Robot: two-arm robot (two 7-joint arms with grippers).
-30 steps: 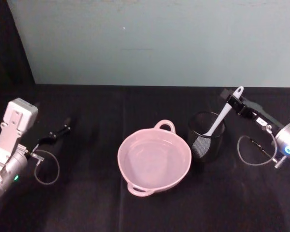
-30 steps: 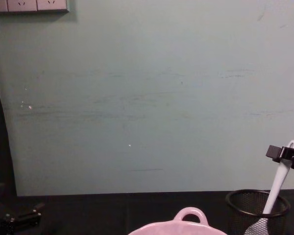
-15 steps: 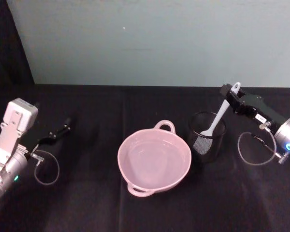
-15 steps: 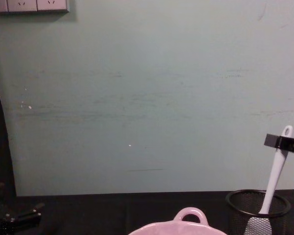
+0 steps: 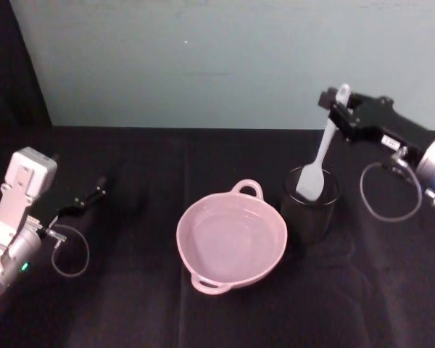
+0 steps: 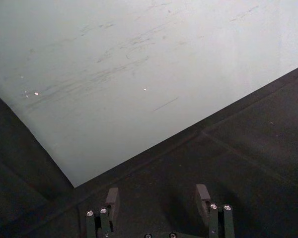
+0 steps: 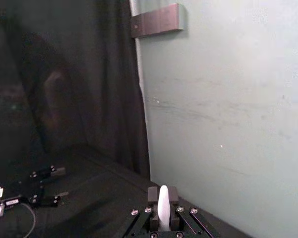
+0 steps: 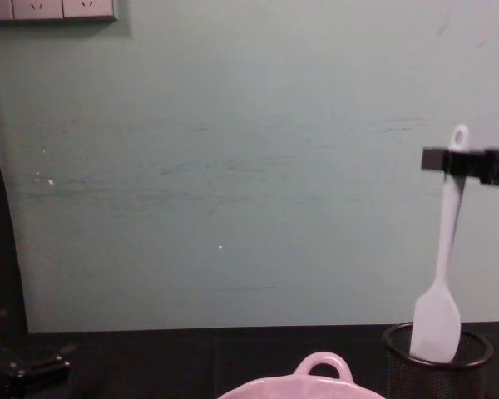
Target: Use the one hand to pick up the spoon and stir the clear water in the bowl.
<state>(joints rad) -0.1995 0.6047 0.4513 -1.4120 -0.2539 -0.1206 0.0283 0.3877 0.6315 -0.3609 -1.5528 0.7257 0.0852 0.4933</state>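
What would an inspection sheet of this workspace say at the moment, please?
Surface: black cloth table, no spills seen.
Job's things: pink bowl mid-table; white spoon hangs nearly upright, head at the cup's mouth.
Clutter: black mesh cup right of the bowl.
Hands: right hand shut on the spoon's handle end, above the cup; left hand open, parked at the table's left.
Cables: left loop and right loop, one by each wrist.
Surroundings: pale green wall; wall sockets.
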